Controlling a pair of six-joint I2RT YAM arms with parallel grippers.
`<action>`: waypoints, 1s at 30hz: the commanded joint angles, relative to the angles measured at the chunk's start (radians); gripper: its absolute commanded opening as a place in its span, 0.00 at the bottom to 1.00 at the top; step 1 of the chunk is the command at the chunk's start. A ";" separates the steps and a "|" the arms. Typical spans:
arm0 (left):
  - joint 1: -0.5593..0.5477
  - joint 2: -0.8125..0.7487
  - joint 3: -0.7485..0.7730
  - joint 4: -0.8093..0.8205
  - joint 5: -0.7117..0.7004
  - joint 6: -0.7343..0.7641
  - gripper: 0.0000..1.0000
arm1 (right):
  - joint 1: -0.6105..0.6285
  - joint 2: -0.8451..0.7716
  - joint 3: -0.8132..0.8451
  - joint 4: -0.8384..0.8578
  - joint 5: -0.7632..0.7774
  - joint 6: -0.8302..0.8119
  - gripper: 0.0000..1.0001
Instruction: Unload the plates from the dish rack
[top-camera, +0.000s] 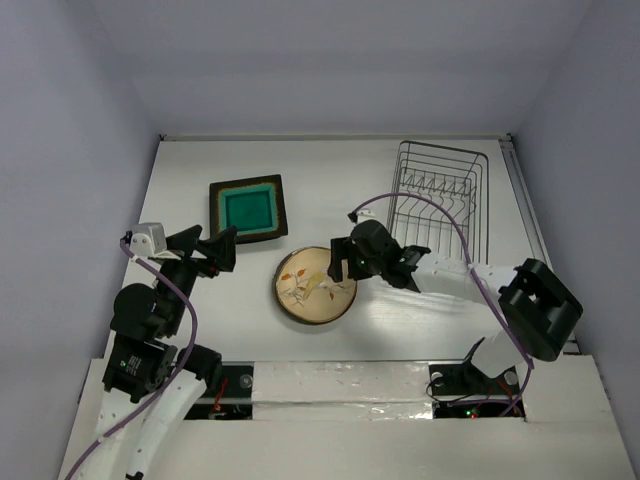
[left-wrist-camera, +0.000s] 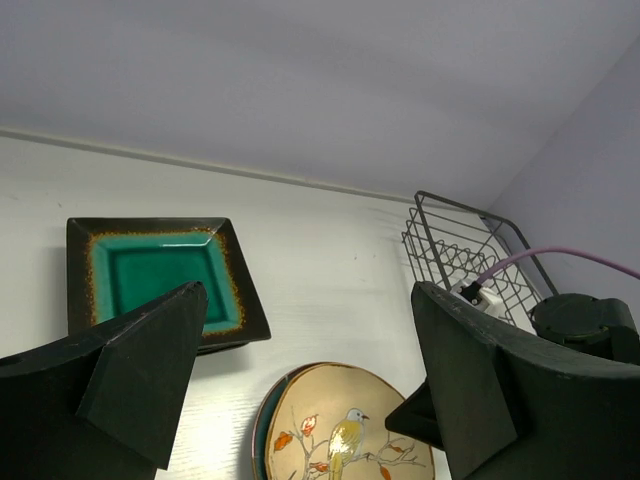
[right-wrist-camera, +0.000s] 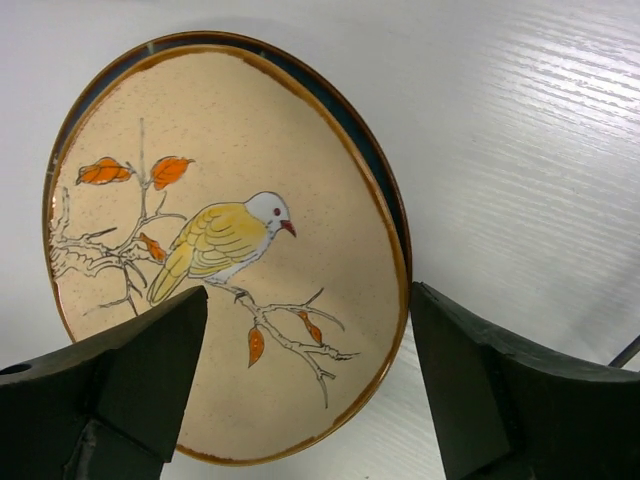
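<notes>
the right gripper (right-wrist-camera: 308, 345) is spread wide, its two dark fingers (right-wrist-camera: 120, 385) holding nothing. between them in the right wrist view lies the round tan plate (right-wrist-camera: 225, 250), painted with a yellow bird on a branch with orange leaves. a dark bluish edge shows under its far rim, that of another plate. from above, this gripper (top-camera: 340, 263) hangs over the plate's far right part; whether it touches cannot be told. the tan plate (top-camera: 312, 288) lies flat on another round, dark teal plate on the white table (top-camera: 330, 170), near the middle.

the left gripper (left-wrist-camera: 305, 350) is also wide open and empty. it (top-camera: 222, 252) sits just near and left of the teal square plate (top-camera: 247, 209), which lies flat on the table's far left, apart from the tan plate.

the dish rack (top-camera: 438, 195) stands at the far right, behind the right arm, with a purple cable (top-camera: 420, 200) arching in front of it.
</notes>
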 joint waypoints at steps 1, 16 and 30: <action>0.014 -0.001 -0.005 0.050 0.015 0.008 0.81 | 0.029 -0.020 0.061 -0.003 0.061 -0.026 0.87; 0.023 -0.007 -0.008 0.056 0.031 0.007 0.88 | 0.170 -0.362 0.240 -0.124 0.378 -0.064 0.00; 0.023 0.034 0.133 0.094 0.029 0.023 0.96 | 0.170 -1.127 0.059 0.003 0.846 -0.258 0.97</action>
